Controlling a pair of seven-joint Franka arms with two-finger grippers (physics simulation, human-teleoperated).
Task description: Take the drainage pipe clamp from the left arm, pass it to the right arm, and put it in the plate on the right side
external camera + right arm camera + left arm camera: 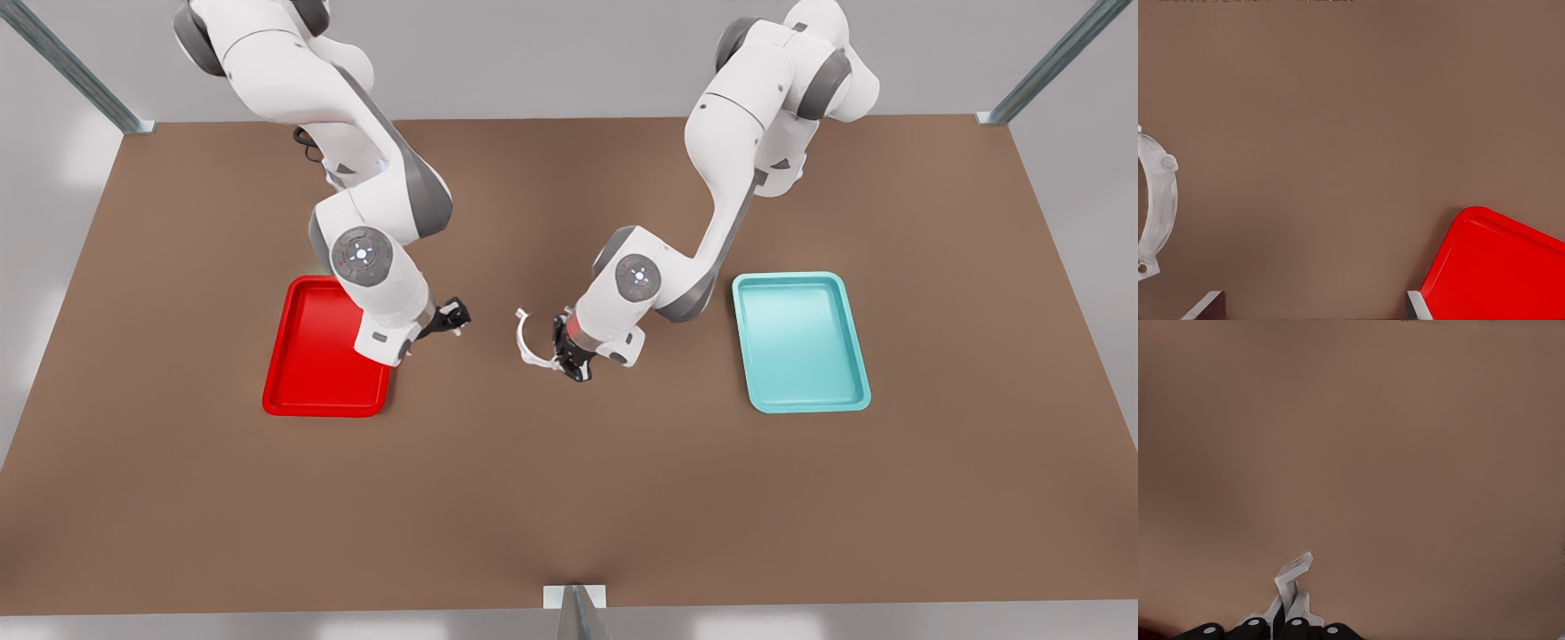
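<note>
From the front view I see the drainage pipe clamp (526, 338) pinched by one end in my left hand (569, 363), above the middle of the brown surface (569, 498); whether the clamp touches the surface I cannot tell. That left arm (729, 178) is the one on the front view's right. In the left wrist view the clamp (1291, 587) is mostly cut off: one bent tab shows between the dark fingertips (1295, 628), the rest hidden behind them.

My right hand (453, 317) hangs near the clamp with a gap between them, fingers spread and holding nothing; in the right wrist view its grey fingertips (1205, 307) sit wide apart at the frame's edge. The clamp's arc (1157, 200) is cropped there too.

The right arm (356, 204) covers one corner of the red plate (311, 391); the plate's corner (1498, 267) appears by the right hand. A teal tray (800, 342) lies beside the left arm. Metal frame posts (576, 609) stand at the surface's edges.
</note>
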